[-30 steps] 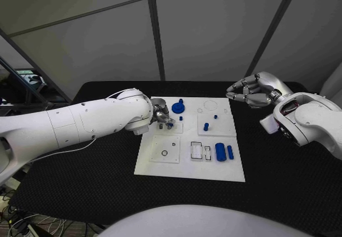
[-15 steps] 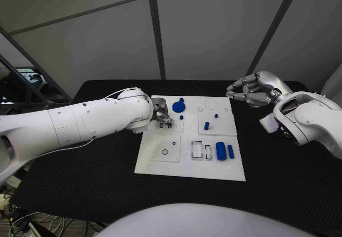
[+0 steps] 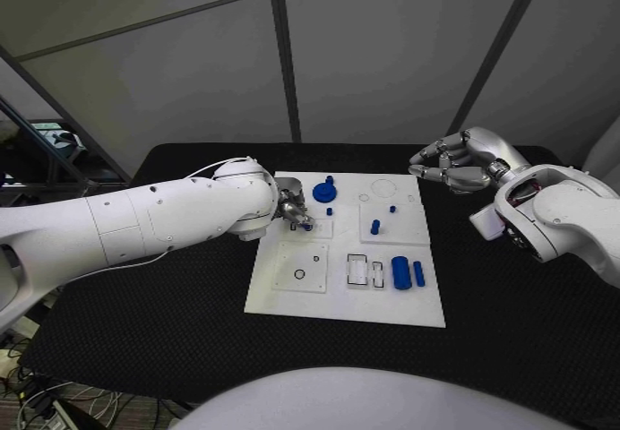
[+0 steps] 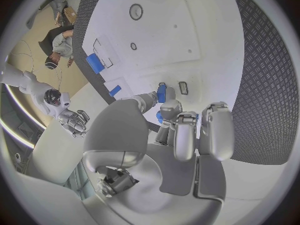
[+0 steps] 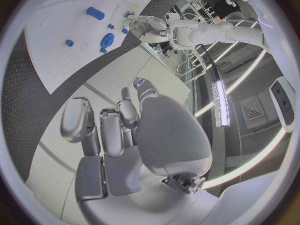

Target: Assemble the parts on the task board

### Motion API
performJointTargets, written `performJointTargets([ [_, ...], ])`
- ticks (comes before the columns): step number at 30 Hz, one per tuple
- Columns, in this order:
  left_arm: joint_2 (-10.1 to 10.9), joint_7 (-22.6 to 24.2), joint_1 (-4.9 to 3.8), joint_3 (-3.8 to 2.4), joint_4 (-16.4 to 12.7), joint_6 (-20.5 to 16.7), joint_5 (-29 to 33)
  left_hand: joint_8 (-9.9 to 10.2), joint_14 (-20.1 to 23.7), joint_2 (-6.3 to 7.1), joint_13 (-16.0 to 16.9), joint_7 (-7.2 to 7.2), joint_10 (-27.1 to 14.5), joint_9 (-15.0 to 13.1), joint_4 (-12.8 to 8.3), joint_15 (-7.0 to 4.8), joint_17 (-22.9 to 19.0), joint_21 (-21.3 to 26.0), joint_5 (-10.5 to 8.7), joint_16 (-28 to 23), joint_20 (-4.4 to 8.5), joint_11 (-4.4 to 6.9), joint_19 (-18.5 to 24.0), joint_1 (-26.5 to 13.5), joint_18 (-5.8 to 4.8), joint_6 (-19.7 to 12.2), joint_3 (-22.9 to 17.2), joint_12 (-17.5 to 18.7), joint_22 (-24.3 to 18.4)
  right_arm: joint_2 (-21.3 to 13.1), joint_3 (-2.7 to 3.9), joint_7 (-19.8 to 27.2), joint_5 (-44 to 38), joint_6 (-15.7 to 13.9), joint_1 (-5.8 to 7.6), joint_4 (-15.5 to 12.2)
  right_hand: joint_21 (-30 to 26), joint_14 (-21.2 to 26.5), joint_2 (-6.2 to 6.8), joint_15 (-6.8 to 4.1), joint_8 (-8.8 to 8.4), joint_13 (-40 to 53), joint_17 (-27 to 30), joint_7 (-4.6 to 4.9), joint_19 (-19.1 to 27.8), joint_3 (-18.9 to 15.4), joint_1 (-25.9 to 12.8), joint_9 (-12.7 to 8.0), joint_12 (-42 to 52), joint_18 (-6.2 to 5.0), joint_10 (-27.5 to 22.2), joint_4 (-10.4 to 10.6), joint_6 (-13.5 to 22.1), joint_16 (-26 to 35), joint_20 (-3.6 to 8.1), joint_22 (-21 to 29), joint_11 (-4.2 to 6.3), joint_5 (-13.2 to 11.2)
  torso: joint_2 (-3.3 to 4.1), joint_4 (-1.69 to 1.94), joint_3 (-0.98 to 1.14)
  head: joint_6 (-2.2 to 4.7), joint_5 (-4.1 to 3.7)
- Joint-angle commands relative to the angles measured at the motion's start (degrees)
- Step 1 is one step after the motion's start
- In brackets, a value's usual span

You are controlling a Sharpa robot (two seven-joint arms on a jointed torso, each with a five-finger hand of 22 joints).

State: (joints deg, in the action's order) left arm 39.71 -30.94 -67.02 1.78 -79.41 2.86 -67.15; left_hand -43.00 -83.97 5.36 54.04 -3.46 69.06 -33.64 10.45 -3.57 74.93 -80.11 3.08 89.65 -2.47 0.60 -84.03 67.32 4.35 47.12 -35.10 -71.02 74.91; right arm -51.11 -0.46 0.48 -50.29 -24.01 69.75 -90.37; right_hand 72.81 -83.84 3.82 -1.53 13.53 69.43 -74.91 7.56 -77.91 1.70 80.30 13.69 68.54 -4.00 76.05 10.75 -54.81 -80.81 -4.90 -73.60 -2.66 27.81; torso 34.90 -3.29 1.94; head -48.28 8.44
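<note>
My left hand (image 3: 292,213) has crept slightly inward vs 1 s ago, fingers pinching a small blue peg (image 4: 162,92) over the task board (image 3: 342,300) upper-left recess; I'd say insertion underway. Board white, mid-table, other blue parts loose. Right hand (image 3: 455,166) hasn't moved, curled, holding nothing, off board's far-right corner.

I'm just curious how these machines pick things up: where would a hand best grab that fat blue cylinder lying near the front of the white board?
Probably across the middle of the blue cylinder, coming straight down from above: it lies flat, its long rounded sides exposed, with a thinner blue pin close beside it.
</note>
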Motion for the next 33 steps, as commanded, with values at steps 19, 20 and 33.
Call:
performJointTargets([
  [19,-0.83,0.05,-0.08,-0.04,0.87,1.5,-0.62,-0.45,-6.03,-0.43,0.16,0.11,0.78,-0.08,-8.71,-0.54,15.07,0.14,0.3,0.35,0.47,0.17,-1.85,-0.41,-1.77,0.43,-9.41,-0.36,6.65,0.21,0.02,0.27,0.27,0.49,0.0,-0.28,-0.19,-1.89,-0.43,0.39,-0.08,-0.03,-3.79,0.15,-0.04,0.32,0.06,0.08,0.19,-0.73,-0.29,0.12,0.46,0.09,-0.15,0.06,-0.15,0.31,-0.01,-0.02,0.04,-0.16,0.16],
  [20,-0.91,0.05,-0.08,-0.04,0.94,1.52,-0.61,-0.45,-6.03,-0.43,0.16,0.11,0.78,-0.08,-8.71,-0.54,15.07,0.14,0.3,0.35,0.47,0.17,-1.85,-0.41,-1.77,0.43,-9.41,-0.36,6.65,0.23,0.02,0.28,0.28,0.49,0.0,-0.29,-0.19,-1.89,-0.43,0.39,-0.08,-0.03,-3.79,0.15,-0.04,0.32,0.06,0.08,0.19,-0.73,-0.29,0.12,0.46,0.09,-0.15,0.06,-0.15,0.31,-0.02,-0.01,0.05,-0.21,0.16],
  [33,-1.32,-0.1,-0.08,-0.04,1.33,2.91,-0.6,-0.45,-6.03,-0.37,0.23,0.13,0.87,-0.12,-8.77,-0.55,15.07,0.1,0.32,0.35,0.49,0.2,-1.87,-0.5,-1.78,0.47,-9.55,-0.39,6.69,0.3,0.02,0.3,0.31,0.71,-0.01,-0.38,-0.15,-1.93,-0.43,0.4,-0.08,0.06,-3.89,0.16,-0.08,0.33,0.03,0.1,0.29,-0.72,-0.22,0.16,0.5,0.01,-0.16,0.01,-0.15,0.33,0.0,0.01,0.05,-0.47,0.18],
])
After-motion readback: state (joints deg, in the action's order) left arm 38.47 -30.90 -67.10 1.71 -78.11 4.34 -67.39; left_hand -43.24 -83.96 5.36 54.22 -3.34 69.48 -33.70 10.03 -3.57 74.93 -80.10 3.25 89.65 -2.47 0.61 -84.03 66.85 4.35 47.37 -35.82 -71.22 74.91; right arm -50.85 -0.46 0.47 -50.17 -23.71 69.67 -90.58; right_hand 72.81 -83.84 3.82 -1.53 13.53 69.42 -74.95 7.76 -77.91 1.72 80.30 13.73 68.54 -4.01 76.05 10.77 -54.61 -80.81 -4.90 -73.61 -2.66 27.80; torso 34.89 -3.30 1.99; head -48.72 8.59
